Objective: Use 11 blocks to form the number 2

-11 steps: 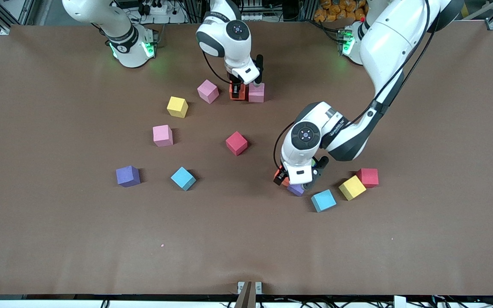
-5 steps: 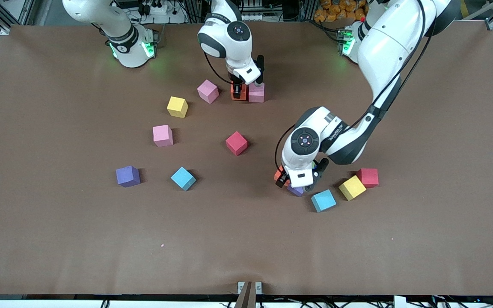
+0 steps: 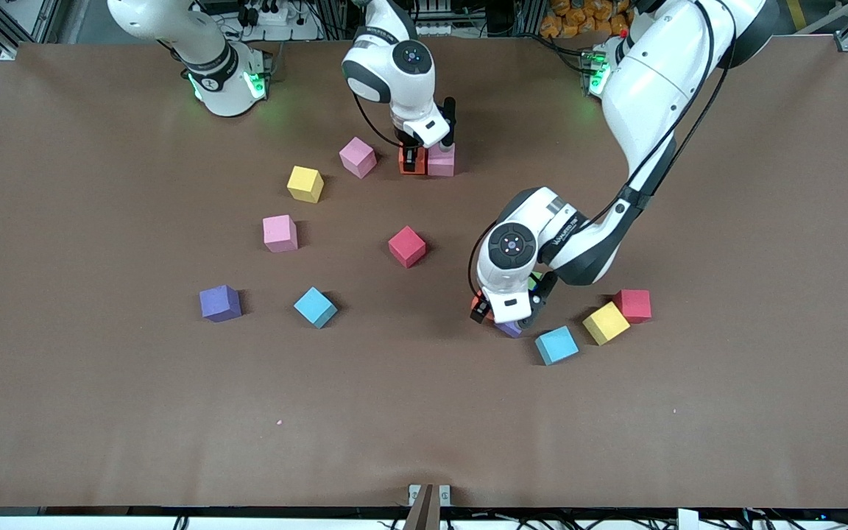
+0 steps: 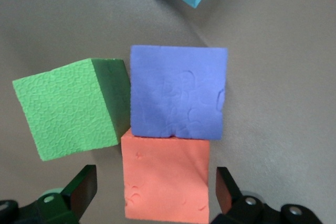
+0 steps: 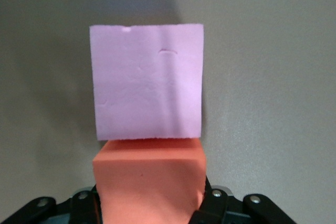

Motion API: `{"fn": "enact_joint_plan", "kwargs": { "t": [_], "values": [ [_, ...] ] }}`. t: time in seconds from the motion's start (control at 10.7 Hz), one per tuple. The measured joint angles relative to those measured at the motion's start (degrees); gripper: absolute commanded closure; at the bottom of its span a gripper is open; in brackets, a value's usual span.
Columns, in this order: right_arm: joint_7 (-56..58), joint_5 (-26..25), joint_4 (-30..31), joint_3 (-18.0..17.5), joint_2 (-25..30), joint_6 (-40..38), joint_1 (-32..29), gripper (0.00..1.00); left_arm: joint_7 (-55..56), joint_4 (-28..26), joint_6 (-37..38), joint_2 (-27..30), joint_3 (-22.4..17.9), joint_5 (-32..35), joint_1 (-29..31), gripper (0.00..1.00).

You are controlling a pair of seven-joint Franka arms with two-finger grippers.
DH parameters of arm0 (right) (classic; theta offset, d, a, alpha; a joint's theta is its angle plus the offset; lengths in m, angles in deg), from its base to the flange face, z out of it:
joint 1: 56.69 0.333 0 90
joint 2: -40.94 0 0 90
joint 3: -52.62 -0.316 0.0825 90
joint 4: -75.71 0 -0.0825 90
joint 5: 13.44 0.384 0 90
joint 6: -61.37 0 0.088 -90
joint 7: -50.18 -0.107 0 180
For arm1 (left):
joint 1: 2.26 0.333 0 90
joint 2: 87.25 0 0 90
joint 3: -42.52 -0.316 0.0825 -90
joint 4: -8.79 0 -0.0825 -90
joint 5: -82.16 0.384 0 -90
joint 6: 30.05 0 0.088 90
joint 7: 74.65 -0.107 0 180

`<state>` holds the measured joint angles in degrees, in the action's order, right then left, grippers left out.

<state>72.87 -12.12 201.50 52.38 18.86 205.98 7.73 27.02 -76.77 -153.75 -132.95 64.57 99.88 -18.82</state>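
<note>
I see my right hand (image 3: 417, 157) clamped on an orange block (image 5: 148, 182) touching a pink block (image 5: 147, 82). My left hand (image 4: 152, 192) straddles another orange block (image 4: 165, 177), fingers wide, not gripping.

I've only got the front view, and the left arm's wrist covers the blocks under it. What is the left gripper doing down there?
Observer: The left gripper is open, with one finger on each side of an orange block.
Operator: What touches that block?
Observer: A purple block abuts it flush, and a tilted green block touches the purple one's side.
Operator: And the right gripper?
Observer: The right gripper is shut on a second orange block, flush against a pink block.
</note>
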Motion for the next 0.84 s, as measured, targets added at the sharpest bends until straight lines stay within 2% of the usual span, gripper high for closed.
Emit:
{"fn": "enact_joint_plan", "kwargs": {
  "t": [0.09, 0.19, 0.28, 0.37, 0.47, 0.84],
  "values": [
    [-0.08, 0.0, -0.04, 0.0, -0.26, 0.3, 0.02, 0.55, 0.41, 0.03, -0.15, -0.49, -0.02, 0.0, 0.0, 0.0],
    [-0.2, 0.0, -0.11, 0.0, -0.49, 0.47, 0.06, 0.43, 0.66, 0.05, -0.43, -1.06, -0.04, 0.0, 0.0, 0.07],
    [-0.59, 0.0, -0.23, -0.01, -0.69, 0.52, 0.21, 0.37, 0.71, 0.08, -0.7, -1.49, -0.07, 0.0, 0.0, 0.39],
    [-1.06, 0.0, -0.32, -0.02, -0.87, 0.54, 0.58, 0.07, 0.72, 0.19, -0.9, -1.67, -0.11, 0.0, 0.01, 0.72],
    [-1.4, 0.0, -0.39, -0.02, -1.04, 0.65, 0.91, 0.0, 0.72, 0.48, -0.92, -1.68, -0.16, 0.0, 0.04, 0.86],
    [-1.83, 0.01, -0.92, -0.01, -1.15, 0.64, 1.1, 0.0, 2.43, 0.22, -0.57, 0.42, -0.2, -0.22, 1.75, 0.89]
  ]
}}
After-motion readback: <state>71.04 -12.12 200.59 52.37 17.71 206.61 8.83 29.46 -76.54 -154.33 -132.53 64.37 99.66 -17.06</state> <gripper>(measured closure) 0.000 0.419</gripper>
